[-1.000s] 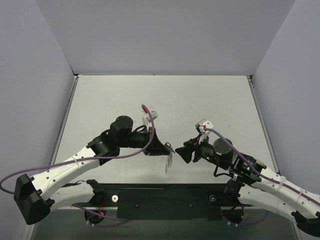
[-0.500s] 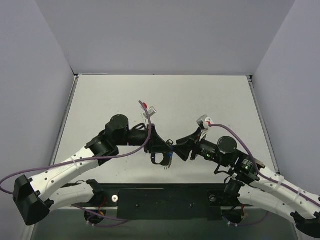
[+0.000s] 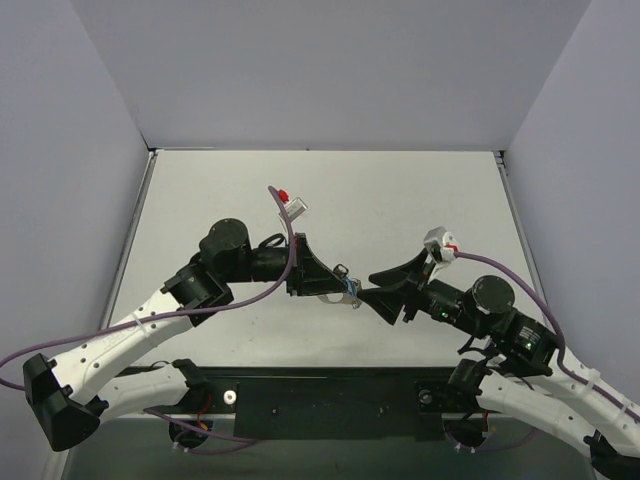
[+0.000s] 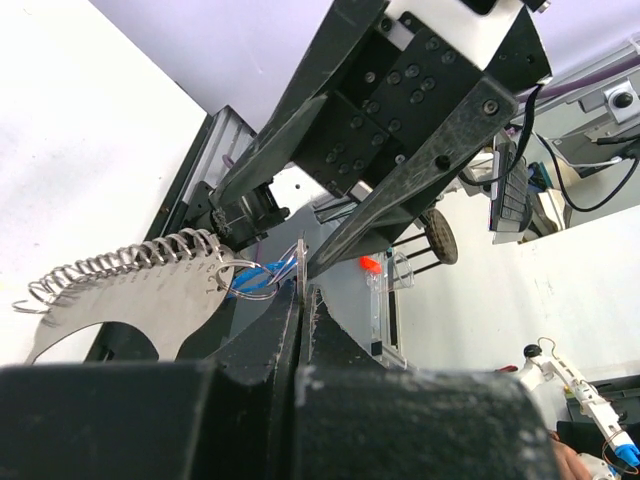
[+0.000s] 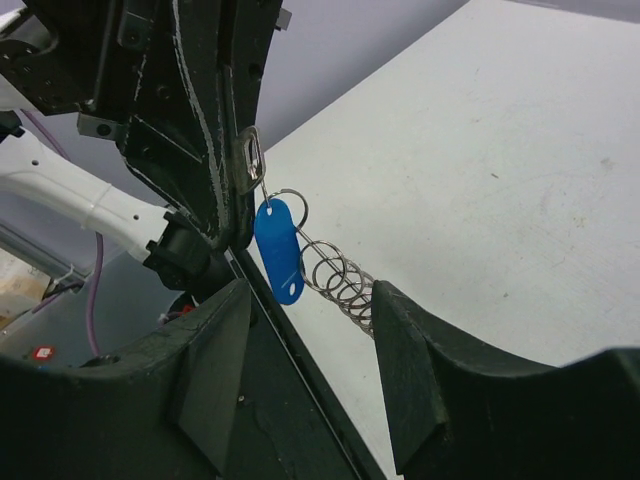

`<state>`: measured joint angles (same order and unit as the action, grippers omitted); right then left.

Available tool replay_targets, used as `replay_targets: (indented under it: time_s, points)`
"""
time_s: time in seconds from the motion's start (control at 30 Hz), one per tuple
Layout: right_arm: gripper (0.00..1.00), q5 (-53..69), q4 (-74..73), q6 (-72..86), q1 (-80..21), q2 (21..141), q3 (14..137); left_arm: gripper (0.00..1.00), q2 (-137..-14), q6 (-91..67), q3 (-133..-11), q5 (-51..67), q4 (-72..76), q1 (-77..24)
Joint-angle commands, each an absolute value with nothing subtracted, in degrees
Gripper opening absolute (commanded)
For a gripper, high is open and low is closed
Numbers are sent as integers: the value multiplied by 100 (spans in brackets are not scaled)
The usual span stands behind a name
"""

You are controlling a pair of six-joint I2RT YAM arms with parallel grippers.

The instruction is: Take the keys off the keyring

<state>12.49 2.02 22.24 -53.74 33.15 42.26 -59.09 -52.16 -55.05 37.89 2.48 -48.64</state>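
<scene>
My left gripper [image 3: 338,285] is shut on the pale oval keyring [image 5: 250,160] and holds it above the table. In the left wrist view the pale loop's edge [image 4: 300,262] sticks up between the closed jaws. The blue key [image 5: 278,250] tag hangs from a small ring below the loop, and it also shows in the left wrist view [image 4: 258,280]. The silver chain [image 5: 342,283] trails from there toward my right gripper [image 5: 310,370], which is part open with nothing between its fingers. A flat silver piece [image 4: 130,315] lies by the chain [image 4: 120,265]. I cannot pick out the plain silver key for certain.
The two grippers meet tip to tip over the near middle of the white table [image 3: 420,200]. The black base rail [image 3: 330,395] runs along the near edge just below them. Grey walls close in the back and both sides.
The chain hung loose from my left gripper a second ago. My right gripper came in, and both grippers have risen, meeting tip to tip.
</scene>
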Motion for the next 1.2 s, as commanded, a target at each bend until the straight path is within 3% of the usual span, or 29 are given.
replay_targets:
  time_s: [0.0, 0.43, 0.8, 1.17]
  points:
    - [47, 1432, 237, 2118, -5230, 3129, 4553, 0, -5924, -5282, -5853, 3700, 316, -4843]
    - [46, 2083, 975, 2391, -5142, 3498, 4623, 0, -6012, -5642, -6047, 3674, 465, -4843]
    - [34, 2162, 1441, 2320, -5080, 3858, 4684, 0, -5941, -6152, -6029, 4008, 1203, -4852]
    - [33, 2531, 1529, 2417, -4571, 3850, 4816, 0, -5845, -6873, -6011, 4157, 1837, -4852]
